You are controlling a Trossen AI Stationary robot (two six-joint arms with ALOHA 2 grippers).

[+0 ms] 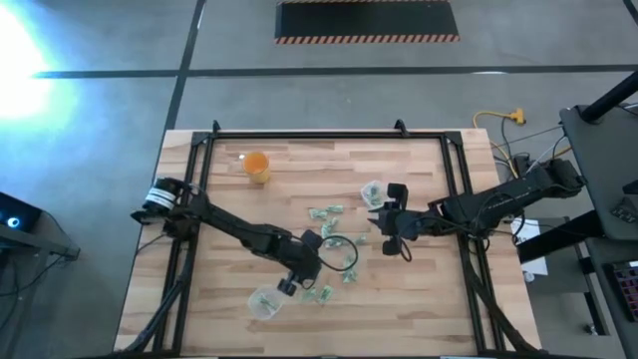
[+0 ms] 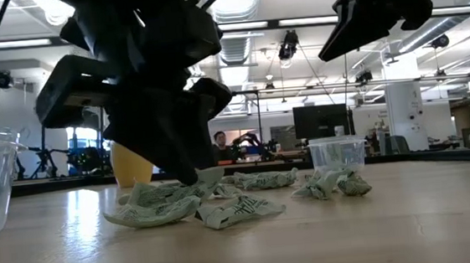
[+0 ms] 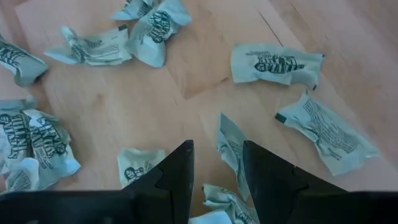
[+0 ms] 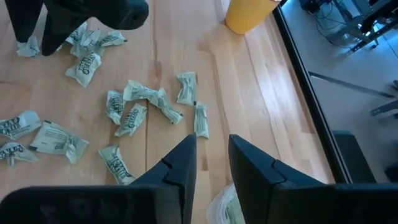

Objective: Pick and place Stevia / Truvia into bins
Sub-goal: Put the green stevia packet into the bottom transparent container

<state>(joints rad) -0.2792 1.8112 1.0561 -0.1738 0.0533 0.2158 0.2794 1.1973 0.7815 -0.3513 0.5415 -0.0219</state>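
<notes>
Pale green and white Stevia sachets (image 1: 326, 211) lie crumpled and scattered mid-table, also in the left wrist view (image 3: 277, 64) and right wrist view (image 4: 146, 96). One clear bin (image 1: 264, 302) stands near the table's near edge, the other (image 1: 372, 191) farther back with sachets inside. My left gripper (image 1: 288, 286) is low over the sachets beside the near bin, open (image 3: 216, 149). One sachet (image 3: 229, 146) stands on edge between its fingers. My right gripper (image 1: 377, 213) hovers raised beside the far bin (image 4: 222, 204), open (image 4: 211, 146) and empty. My left gripper points down at the table with its fingers on either side of an upright crumpled sachet (image 3: 229, 146). The sachet lies close against the inner side of one finger (image 3: 261, 168); I cannot tell whether they touch.
An orange cup (image 1: 256, 167) stands toward the far left of the table, seen also in the low view (image 2: 133, 165). A black frame rail (image 1: 329, 136) borders the table. Bare wood shows near the table's near right corner (image 1: 419, 309).
</notes>
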